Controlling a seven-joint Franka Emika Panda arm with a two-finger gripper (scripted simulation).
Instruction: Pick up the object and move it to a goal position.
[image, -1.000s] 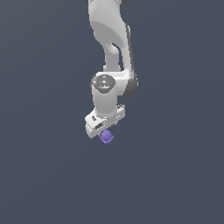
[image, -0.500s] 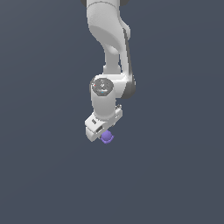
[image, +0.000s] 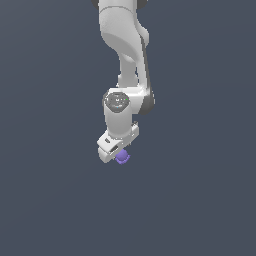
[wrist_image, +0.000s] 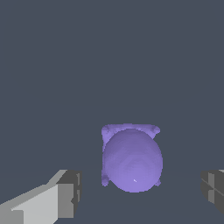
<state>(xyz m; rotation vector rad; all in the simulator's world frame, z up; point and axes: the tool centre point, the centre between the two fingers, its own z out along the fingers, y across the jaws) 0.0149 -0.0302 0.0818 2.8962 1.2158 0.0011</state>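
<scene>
Item: purple object (wrist_image: 132, 160) is being straddled by the gripper (wrist_image: 142, 192) (fingers spread wide, both clear of it, nothing grasped); it is seen just under the arm (image: 122, 60).

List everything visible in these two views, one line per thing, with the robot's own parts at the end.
small rounded purple-violet lump with a cupped base: one, purple-violet, between the two fingers with a gap on each side in the wrist view; in the exterior view it shows just under the end effector.
flat dark grey-blue surface: one, grey-blue, fills the background of both views.
white Panda arm: one, white with dark joints, comes down from the top of the exterior view.
end effector: one, white with grey fingers, open, straddling the lump without touching it.
</scene>
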